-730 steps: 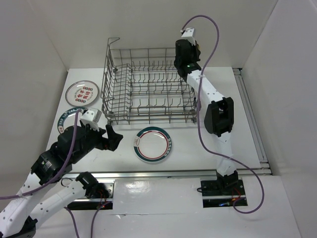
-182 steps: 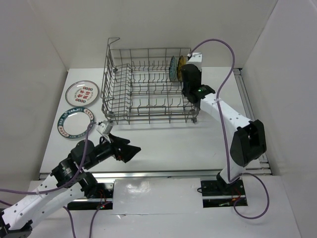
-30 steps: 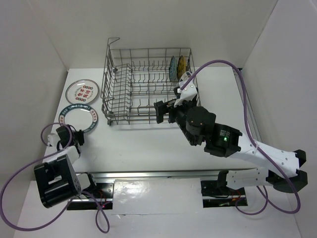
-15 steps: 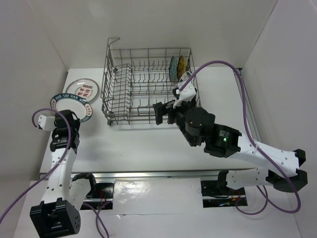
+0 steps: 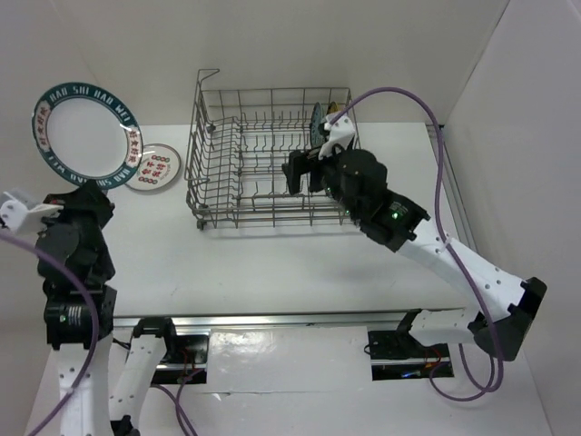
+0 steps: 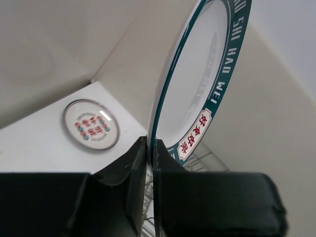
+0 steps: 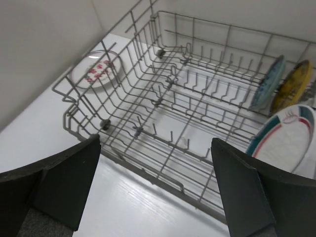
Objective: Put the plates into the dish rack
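1. At the left edge of the table [image 5: 272, 263], the left gripper [image 6: 150, 148] is clamped on the bottom rim of a large green-rimmed plate [image 6: 197, 94]. The left wrist view shows the plate edge-on, with a finger [image 6: 136, 170] pressed to each face. The top view instead shows its round white face [image 5: 82, 123], lifted off the table and upright over the left edge.
2. The right gripper [image 7: 155, 140] hangs above the near right part of the dish rack [image 5: 263, 168]. Its wrist view shows the jaws spread wide with nothing between them; in the top view the gripper [image 5: 304, 173] is too dark a mass to judge.
3. The rack stands across the far half of the table, its rows of tines mostly bare.
4. At the rack's far right end, the right wrist view shows three plates on edge between tines: a teal plate [image 7: 266, 84], a yellow-brown plate [image 7: 292, 85] just beside it, and nearer the camera a white red-ringed plate [image 7: 289, 143]. The top view shows only slivers of the teal and yellow-brown ones; the arm hides the white one.
5. A small red-marked plate [image 5: 154, 170] lies flat near the table's far left corner, apart from the rack. All three views show it.
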